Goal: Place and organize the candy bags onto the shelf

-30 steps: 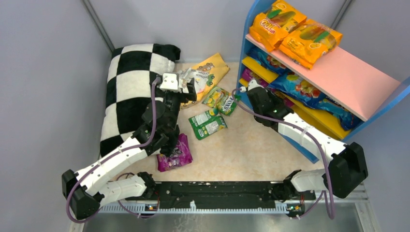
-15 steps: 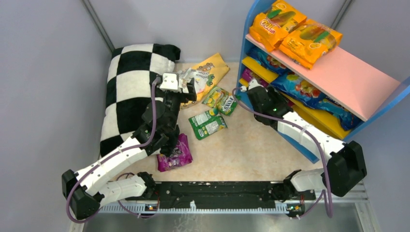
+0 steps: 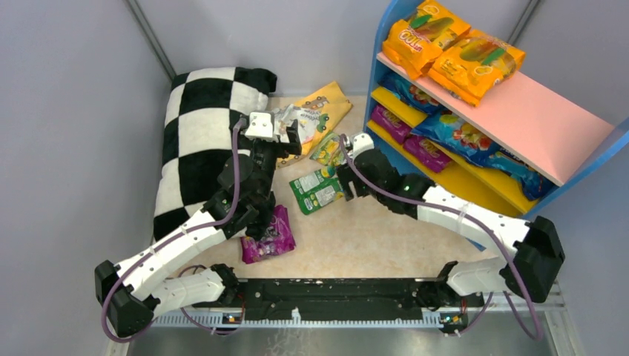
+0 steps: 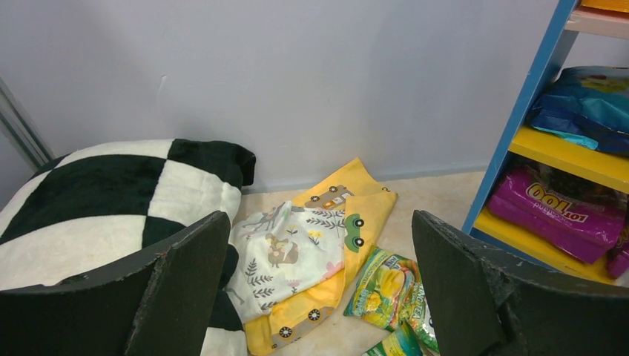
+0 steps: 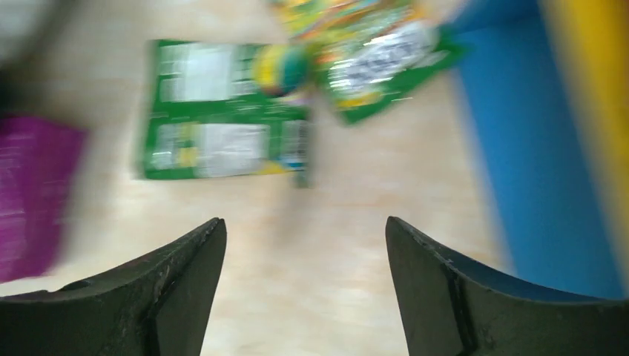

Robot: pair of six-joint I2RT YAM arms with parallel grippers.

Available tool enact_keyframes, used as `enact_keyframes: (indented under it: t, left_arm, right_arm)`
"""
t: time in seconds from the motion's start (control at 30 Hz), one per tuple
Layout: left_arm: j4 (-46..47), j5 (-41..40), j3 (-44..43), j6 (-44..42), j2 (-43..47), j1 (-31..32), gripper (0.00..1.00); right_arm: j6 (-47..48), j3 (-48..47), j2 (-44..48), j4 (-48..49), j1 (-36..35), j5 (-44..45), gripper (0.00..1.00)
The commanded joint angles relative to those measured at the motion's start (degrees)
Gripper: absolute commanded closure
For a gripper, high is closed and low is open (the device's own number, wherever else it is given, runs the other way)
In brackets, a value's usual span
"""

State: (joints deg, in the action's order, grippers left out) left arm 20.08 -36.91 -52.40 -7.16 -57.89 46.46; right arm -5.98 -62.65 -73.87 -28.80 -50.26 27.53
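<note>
Right gripper (image 3: 343,183) is seen with jaws spread, nothing held, hovering low over the floor (image 3: 386,237) just beside a flat green bag (image 3: 317,191); its wrist view is motion-blurred. One more green-yellow bag is lying just behind, near the shelf (image 3: 534,126) foot. Left gripper (image 4: 319,219) is also spread wide and empty, held above a patterned cloth (image 3: 315,111) next to the checkered pillow (image 3: 196,141). One purple bag (image 3: 268,237) is left on the floor beside the left arm. On the shelf, orange bags (image 3: 452,48) are stacked on the pink top, blue bags (image 3: 456,133) on the upper yellow board, purple bags (image 3: 391,119) on the lower one.
</note>
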Motion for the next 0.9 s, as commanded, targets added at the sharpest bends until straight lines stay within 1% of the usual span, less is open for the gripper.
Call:
enact_keyframes:
  t: [0.0,0.03,0.1,0.27,0.4,0.5,0.6,0.8,0.83,0.87]
  left_arm:
    - [2.2,-0.6,-1.9,-0.1,0.7,-0.3,0.01]
    - [2.2,-0.7,-1.9,-0.1,0.6,-0.4,0.01]
    - [2.4,-0.7,-1.8,-0.1,0.6,-0.3,0.01]
    - [2.2,-0.3,-1.9,-0.2,-0.1,-0.5,0.01]
    - [2.5,-0.6,-1.8,-0.5,0.1,-0.5,0.01]
    - [2.6,-0.3,-1.7,-0.5,0.1,-0.5,0.01]
    - [2.6,-0.3,-1.8,-0.4,0.0,-0.6,0.01]
    - [2.4,-0.2,-1.8,-0.3,0.0,-0.6,0.01]
    - [2.4,-0.1,-1.8,-0.2,0.1,-0.6,0.01]
    - [2.4,-0.1,-1.8,-0.2,0.1,-0.7,0.01]
  right_arm:
    - [-27.0,11.7,-2.4,30.9,-0.9,-30.3,0.22]
    - [-30.9,13.4,-4.3,36.8,-1.2,-33.5,0.22]
    - [-35.1,13.6,-8.7,42.5,-2.8,-36.1,0.22]
    - [-38.0,7.9,-19.0,41.8,-7.9,-37.5,0.22]
    - [-40.0,7.1,-23.4,42.2,-10.7,-37.1,0.23]
    - [-40.7,6.7,-25.9,43.0,-11.9,-37.9,0.27]
    - [-40.5,5.1,-28.4,42.4,-12.9,-38.3,0.36]
    - [-38.5,2.7,-30.3,37.4,-13.8,-36.0,0.65]
    - [-38.2,2.7,-30.2,36.5,-13.8,-35.4,0.72]
    - [-37.7,2.7,-30.1,35.3,-13.8,-34.8,0.84]
